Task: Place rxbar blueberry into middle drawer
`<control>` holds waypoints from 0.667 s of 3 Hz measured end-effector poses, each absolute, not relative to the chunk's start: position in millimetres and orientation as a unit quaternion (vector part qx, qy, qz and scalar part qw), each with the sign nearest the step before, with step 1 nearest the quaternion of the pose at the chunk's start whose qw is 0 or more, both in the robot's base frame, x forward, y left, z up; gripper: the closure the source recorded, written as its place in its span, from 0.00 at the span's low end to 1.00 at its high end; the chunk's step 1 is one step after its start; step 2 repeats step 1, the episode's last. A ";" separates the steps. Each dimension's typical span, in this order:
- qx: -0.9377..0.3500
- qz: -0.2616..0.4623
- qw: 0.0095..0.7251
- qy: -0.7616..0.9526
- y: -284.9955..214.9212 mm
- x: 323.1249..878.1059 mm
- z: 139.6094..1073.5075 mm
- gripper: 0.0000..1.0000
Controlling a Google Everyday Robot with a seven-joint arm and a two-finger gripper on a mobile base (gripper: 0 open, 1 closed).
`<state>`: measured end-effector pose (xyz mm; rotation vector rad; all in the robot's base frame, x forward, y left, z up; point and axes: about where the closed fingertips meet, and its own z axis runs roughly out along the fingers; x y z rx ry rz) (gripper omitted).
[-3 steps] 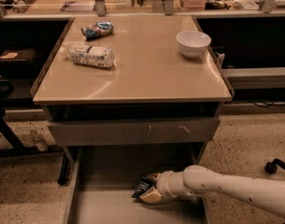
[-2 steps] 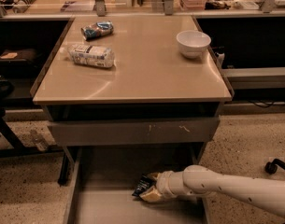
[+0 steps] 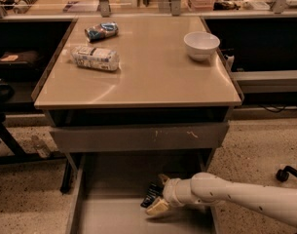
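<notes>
I held my gripper (image 3: 156, 196) low inside the middle drawer (image 3: 113, 219), open beside the rxbar blueberry (image 3: 149, 198), and the bar lay on the floor, where I judged a release would be gentle.

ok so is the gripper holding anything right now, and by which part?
No: the gripper, low over the middle drawer, is open; the rxbar blueberry lies at its fingers.

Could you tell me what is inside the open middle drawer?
The open gripper, with the black bar at its tip, on the drawer floor. The arm covers the right front corner.
</notes>
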<state>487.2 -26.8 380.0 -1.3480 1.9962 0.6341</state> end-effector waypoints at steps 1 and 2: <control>-0.513 0.241 0.320 0.759 -26.8 487.2 380.0 0.00; -0.513 0.241 0.320 0.759 -26.8 487.2 380.0 0.00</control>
